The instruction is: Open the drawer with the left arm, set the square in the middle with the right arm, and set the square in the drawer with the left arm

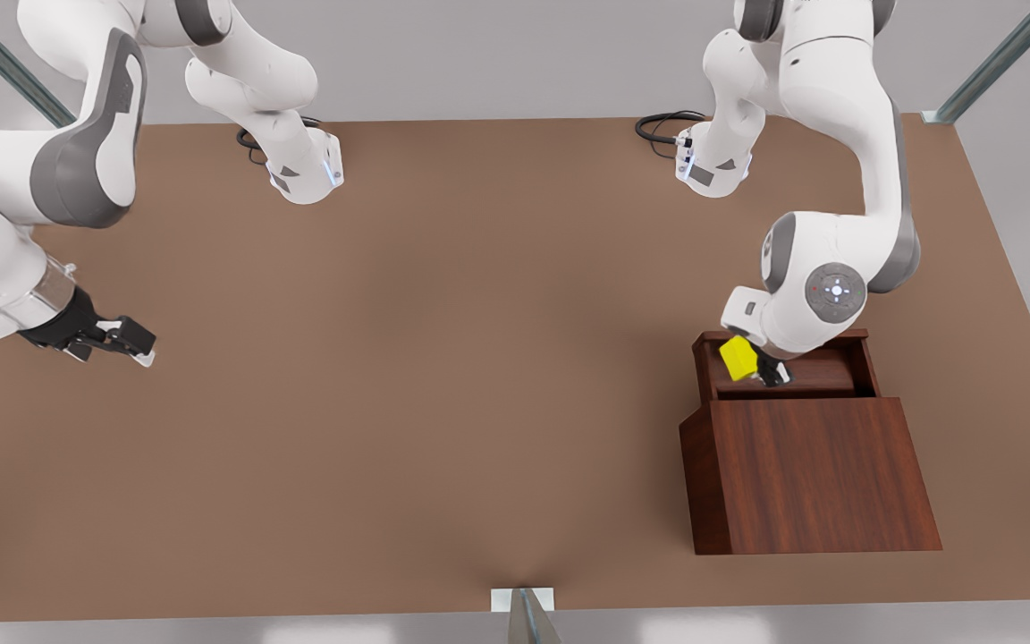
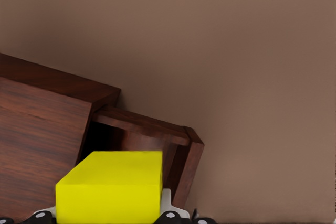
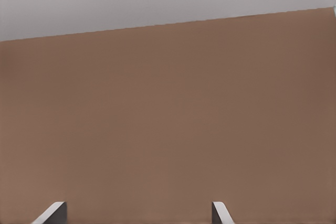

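1. Over the open drawer [image 1: 788, 371], at the front view's right, the square [image 1: 738, 357] hangs clamped in the left gripper [image 1: 761, 368]; it is tilted and I cannot tell whether it touches the drawer floor.
2. Handling, as a judgement: the square looks rigid, light and smooth-faced, with sharp edges. Two opposite flat faces are the proper hold, and the left wrist view shows the fingers [image 2: 169, 214] at its lower sides, so the grasp appears sound. Smooth faces could slip if the clamp loosens early.
3. Appearance: bright yellow, uniform colour, a plain cube [image 2: 111, 186] with no markings or damage seen.
4. Drawer: dark reddish-brown wood grain, pulled out from the back of the cabinet [image 1: 810, 474], its cavity exposed beneath the square. The handle is hidden by the arm.
5. Right gripper [image 1: 126, 344]: at the front view's left, above bare table [image 1: 443, 358], fingers [image 3: 52, 212] spread apart and holding nothing. This arm waits.
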